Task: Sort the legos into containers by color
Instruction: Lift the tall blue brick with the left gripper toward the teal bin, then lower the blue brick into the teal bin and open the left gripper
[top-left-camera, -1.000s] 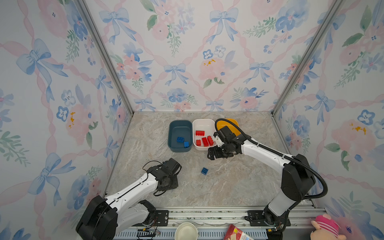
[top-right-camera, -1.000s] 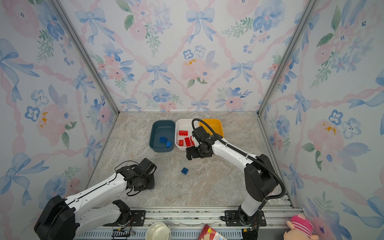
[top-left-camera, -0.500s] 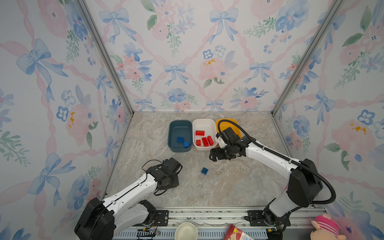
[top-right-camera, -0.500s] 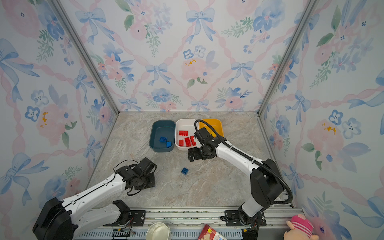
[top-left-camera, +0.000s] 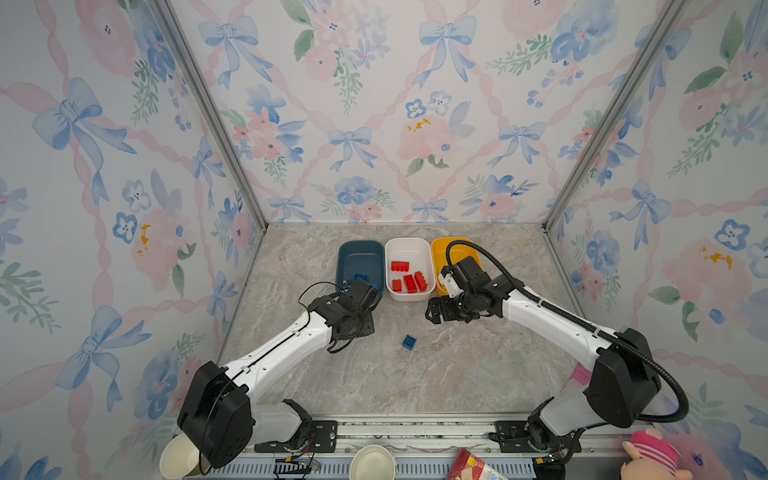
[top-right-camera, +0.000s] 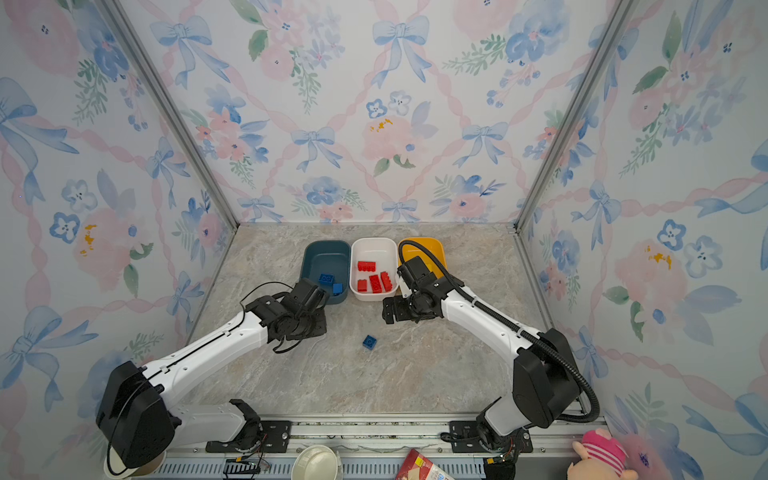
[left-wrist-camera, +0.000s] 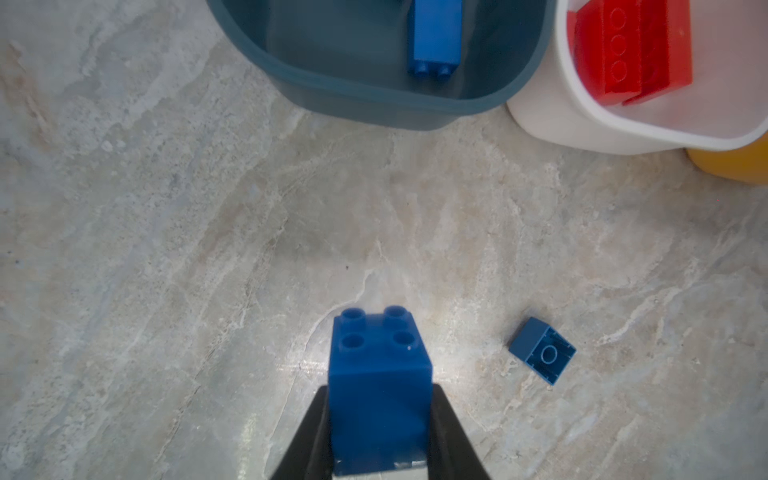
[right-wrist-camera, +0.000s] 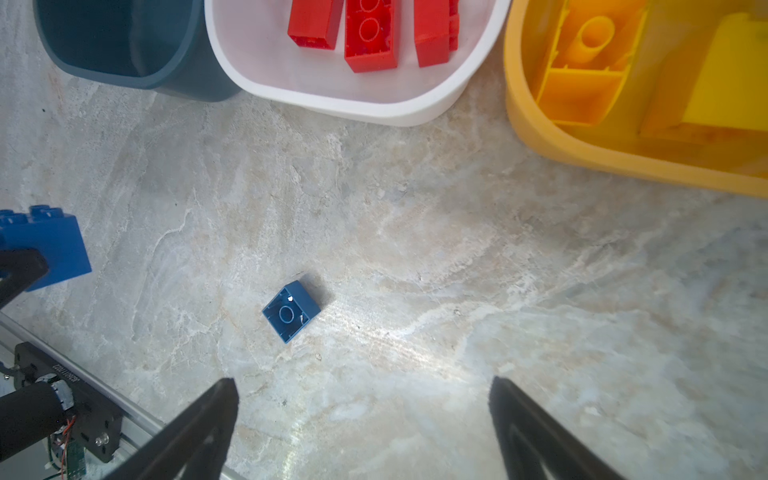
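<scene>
Legos: one blue brick (left-wrist-camera: 376, 357) clamped in our left gripper (left-wrist-camera: 378, 409), short of the blue tub (left-wrist-camera: 374, 106) | second brick (top-left-camera: 409, 342) centre-frame in a top view | right gripper (right-wrist-camera: 361, 395) wide, empty | risk: we release early, brick bounces off rim.

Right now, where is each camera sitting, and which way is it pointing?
Top views: high in front, looking down at the table; left arm and right arm show whole.
Left wrist: on that arm, looking past the left gripper, shut on a blue brick, toward the dark blue tub.
Right wrist: on its arm, looking down past the open right gripper toward the white tub.
Shared: all views show the loose blue brick.
</scene>
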